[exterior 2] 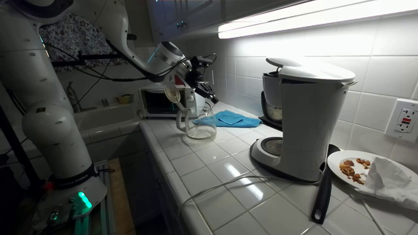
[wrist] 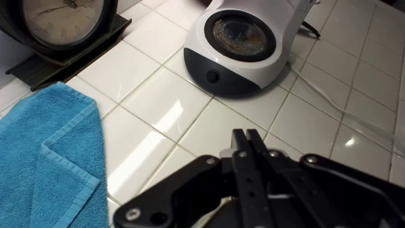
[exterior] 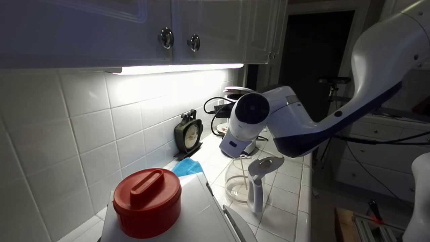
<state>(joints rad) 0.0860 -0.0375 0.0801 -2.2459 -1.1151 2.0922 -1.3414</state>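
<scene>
My gripper [exterior 2: 214, 99] is black and tilts down over the white tiled counter. In the wrist view its fingertips [wrist: 246, 130] are nearly together, with a thin gap and nothing seen between them. In an exterior view they are just above the rim of a clear glass carafe [exterior 2: 201, 133]. The carafe stands upright with its white handle [exterior: 256, 198] and its lid [exterior 2: 172, 93] raised. In an exterior view the wrist hides the fingers. A blue towel [wrist: 63, 152] lies beside the carafe. A white coffee maker [wrist: 234, 76] stands farther along the counter, its lid raised [exterior 2: 284, 62].
A toaster oven [exterior 2: 163, 101] bears a red lidded container [exterior: 147, 201]. A dark-framed clock-like dial [exterior: 188, 134] stands against the tiled wall. A plate [exterior 2: 333, 161] holds nuts and paper. A black handle [exterior 2: 321, 199] and a cord [exterior 2: 222, 185] lie on the counter. Cabinets [exterior: 208, 30] hang above.
</scene>
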